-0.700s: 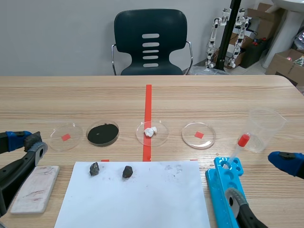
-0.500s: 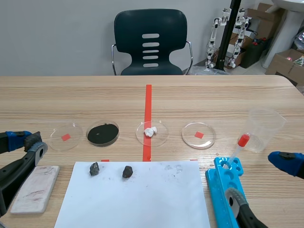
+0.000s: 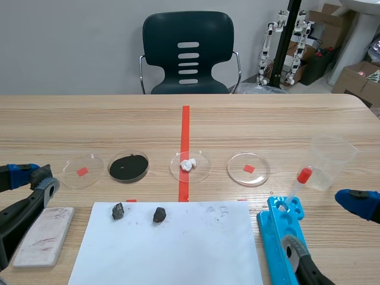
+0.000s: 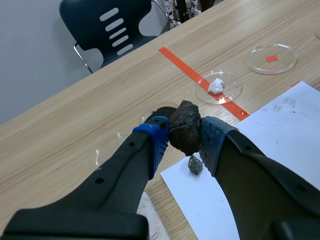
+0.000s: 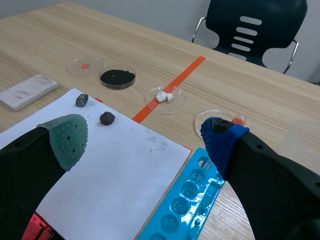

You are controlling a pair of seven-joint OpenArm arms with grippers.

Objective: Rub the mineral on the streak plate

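Note:
My left gripper [image 4: 181, 136] is shut on a dark brown lump of mineral [image 4: 184, 127], held up above the table between its blue pads. In the scene view this gripper [image 3: 32, 176] hangs at the table's left edge, just behind the streak plate [image 3: 44, 235], a white slab with faint reddish marks lying left of the paper. The plate also shows in the right wrist view [image 5: 28, 91]. My right gripper [image 5: 145, 134] is open and holds nothing; it hovers at the front right [image 3: 325, 225] over the blue well tray [image 3: 279, 231].
Two small dark rocks [image 3: 118, 210] [image 3: 159, 214] lie on a white paper sheet [image 3: 178, 249]. Behind it stands a row of petri dishes: one with a red tag [image 3: 82, 171], black powder [image 3: 129, 167], white pieces [image 3: 190, 165], another red tag [image 3: 248, 169]. A plastic cup [image 3: 332, 161] and a red-bulbed dropper [image 3: 297, 184] stand at the right.

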